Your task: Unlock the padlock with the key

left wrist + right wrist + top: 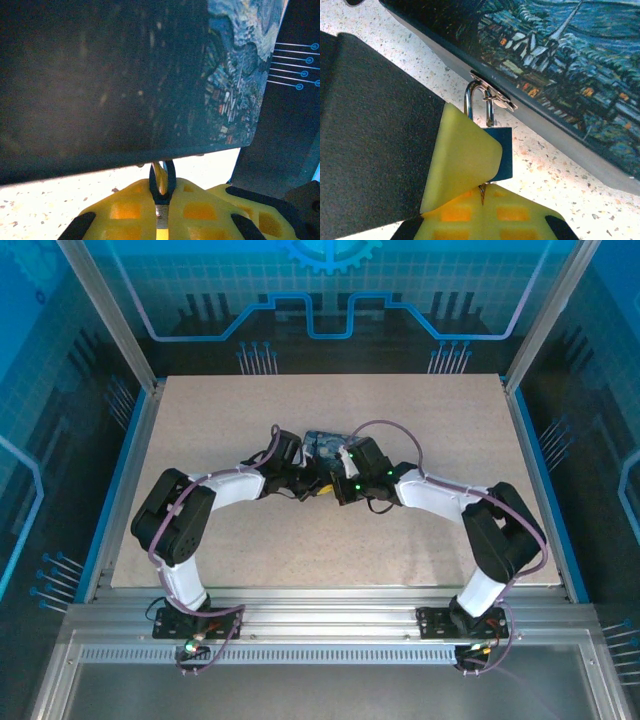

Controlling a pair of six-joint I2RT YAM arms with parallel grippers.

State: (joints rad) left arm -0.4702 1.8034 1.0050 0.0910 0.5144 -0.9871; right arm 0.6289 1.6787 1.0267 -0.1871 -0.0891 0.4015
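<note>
The left gripper (pixel 161 202), with yellow waffle-patterned fingers, is pinched down narrow on the small blue padlock. The padlock stands upright in the slit between the two pads, its shackle reaching up to the lower edge of the box. The right gripper (pixel 480 184) is clamped just under the small blue padlock with a silver shackle (pixel 503 150). One yellow pad (pixel 462 165) of the left gripper lies flat over the near face of the body, leaving just the right strip of blue in sight.

The padlock hangs from a small silver hasp (pixel 495 97) on the side of a dark flat box printed with a swirling blue night-sky painting (pixel 570 60). Its shackle is threaded through the hasp, and the body hangs just clear of the pale speckled tabletop (pixel 545 172). A small dull piece shows right under the padlock, between the pads. Whether it is a key tip I cannot tell.

From above, both grippers (pixel 305 483) (pixel 335 483) meet nose to nose at the near edge of the box (pixel 325 443), mid-table. Their wrists and purple cables (pixel 385 425) cover the lock. In the left wrist view the box's dark wall (pixel 100 75) looms over the padlock and shuts off what lies beyond. Aluminium posts (pixel 110 320) and blue-lit panels ring the table (pixel 220 410).
</note>
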